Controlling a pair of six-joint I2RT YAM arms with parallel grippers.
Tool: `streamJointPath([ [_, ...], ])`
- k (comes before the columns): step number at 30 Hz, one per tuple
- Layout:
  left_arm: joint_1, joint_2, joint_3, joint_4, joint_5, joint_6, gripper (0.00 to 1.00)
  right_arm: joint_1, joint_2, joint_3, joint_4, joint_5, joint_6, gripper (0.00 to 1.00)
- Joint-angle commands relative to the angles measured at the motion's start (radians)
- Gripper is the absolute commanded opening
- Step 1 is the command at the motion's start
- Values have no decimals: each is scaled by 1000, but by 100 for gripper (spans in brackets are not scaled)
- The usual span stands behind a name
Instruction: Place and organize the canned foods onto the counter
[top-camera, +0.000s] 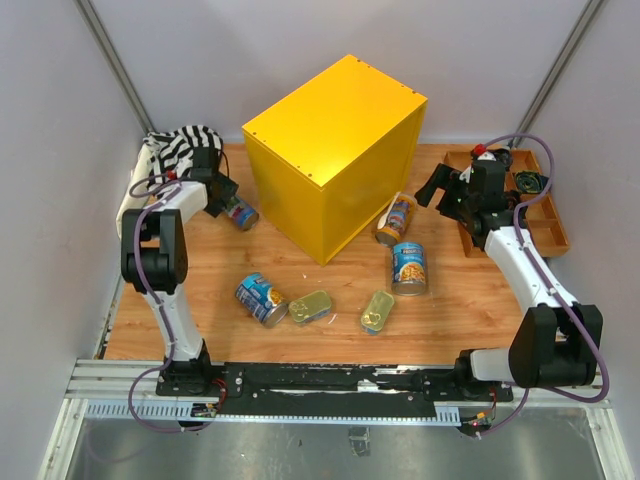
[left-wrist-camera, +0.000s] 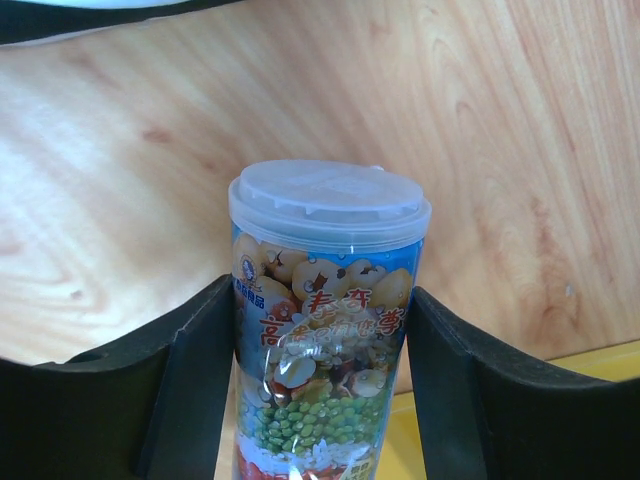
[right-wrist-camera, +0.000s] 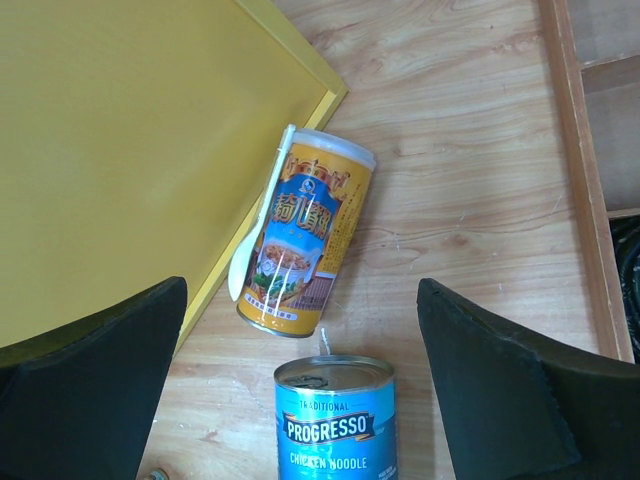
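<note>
My left gripper (top-camera: 228, 203) is shut on a tall slim white-lidded can (left-wrist-camera: 325, 300), low over the table just left of the yellow counter (top-camera: 335, 150); both fingers (left-wrist-camera: 190, 400) press its sides. My right gripper (top-camera: 438, 192) is open and empty, hovering right of the counter, above a second slim can (right-wrist-camera: 300, 240) that lies against the counter's base and a blue-labelled can (right-wrist-camera: 335, 420) lying on its side. Another blue can (top-camera: 261, 298) lies on its side in front. Two flat golden tins (top-camera: 311, 306) (top-camera: 377, 311) lie near the front edge.
A brown compartmented tray (top-camera: 515, 205) sits at the right edge, just behind my right arm. A black-and-white striped cloth (top-camera: 185, 145) lies in the back left corner. Grey walls close in the table on three sides.
</note>
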Motion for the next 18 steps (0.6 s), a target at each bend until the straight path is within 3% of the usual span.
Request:
streamJointPath([
  [1,4,-171,-90,119,-41,61,0,26,-25,46,-17,-28,-14,99],
  [9,-24,-379,-247,279,-6,175,0,56,-62,60,-75,-28,-45,99],
  [18,-119,-623,-407,369,-88,311,0,86,-147,50,-118,-52,-68,99],
])
